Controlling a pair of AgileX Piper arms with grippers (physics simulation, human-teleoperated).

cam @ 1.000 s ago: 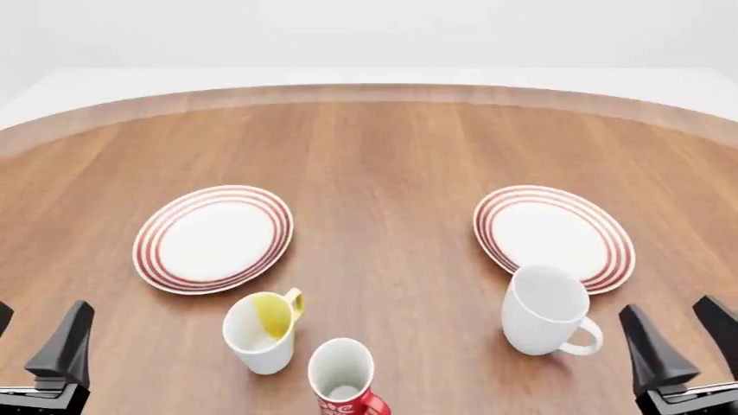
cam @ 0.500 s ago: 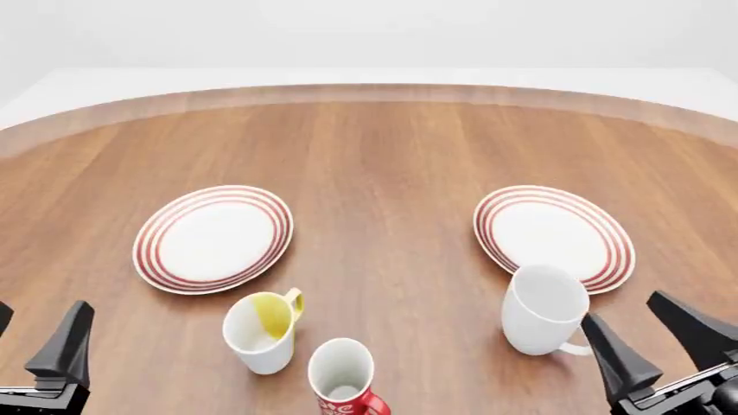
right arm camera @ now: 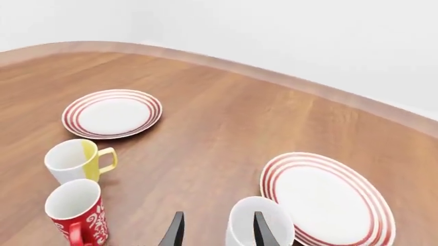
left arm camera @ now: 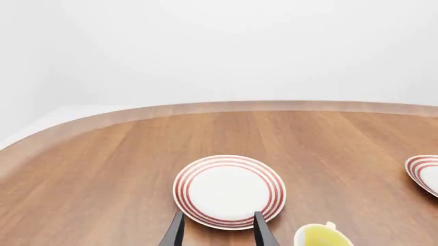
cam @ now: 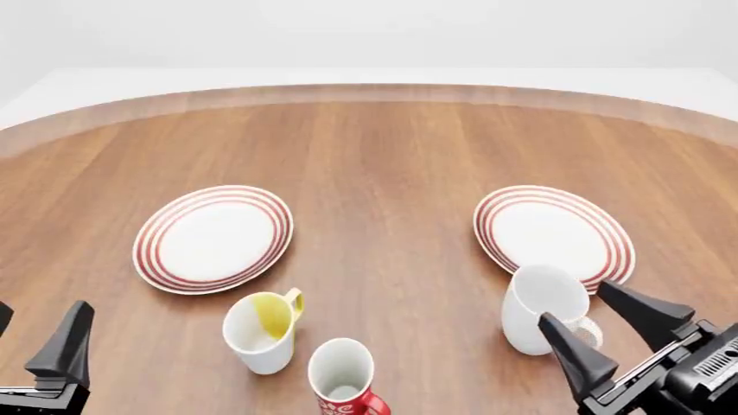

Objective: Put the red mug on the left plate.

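Inventory from my remote station, front view as the clock face.

1. Round wooden table (cam: 381,156): its curved far rim runs across 12 o'clock; the whole far half of the wood is bare, and a wide open lane runs down the middle between the two plates.
2. Left plate, round, white, thin red rings at the rim (cam: 213,239): at 9 o'clock, nothing on it, open wood all round except toward the mugs.
3. Matching right plate (cam: 552,235): at 3 o'clock, nothing on it.
4. Red mug, white inside, white curling pattern outside (cam: 342,375): at 6 o'clock, hard against the near edge of my picture, upright. The pattern looks like lettering, but I read no word.
5. White-and-yellow mug (cam: 263,330): at 7 o'clock, just beside the red mug, between it and the left plate.
6. Plain white mug (cam: 538,309): at 4 o'clock, near the right plate's near rim.
7. Left gripper (cam: 41,346): at 8 o'clock, fingers apart, holding nothing.
8. Right gripper (cam: 611,333): at 4 o'clock, fingers spread wide, empty, just beside the plain white mug's handle.
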